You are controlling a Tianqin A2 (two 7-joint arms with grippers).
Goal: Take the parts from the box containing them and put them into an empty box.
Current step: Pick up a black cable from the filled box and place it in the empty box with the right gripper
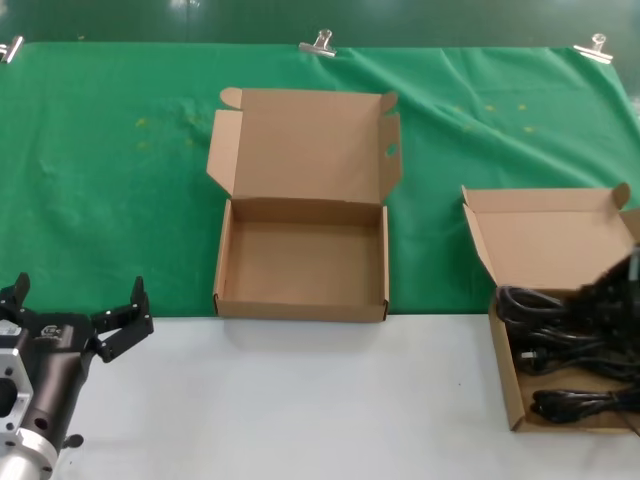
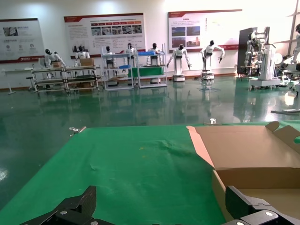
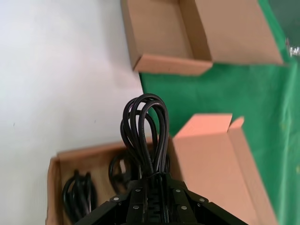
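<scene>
The left arm is a shiny silver block that joins a round black tube. A small white mark sits on the black part. The left tool (image 1: 75, 308) is black, with chunky angled fingers (image 1: 128, 318). The right tool (image 3: 151, 206) is black too, with small round silver screws in rows along its sides.

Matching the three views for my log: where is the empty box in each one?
Head view: the empty box sits centre, lid open.
Left wrist view: at the right edge.
Right wrist view: at the top.
Shared landmark: the green cloth.
</scene>
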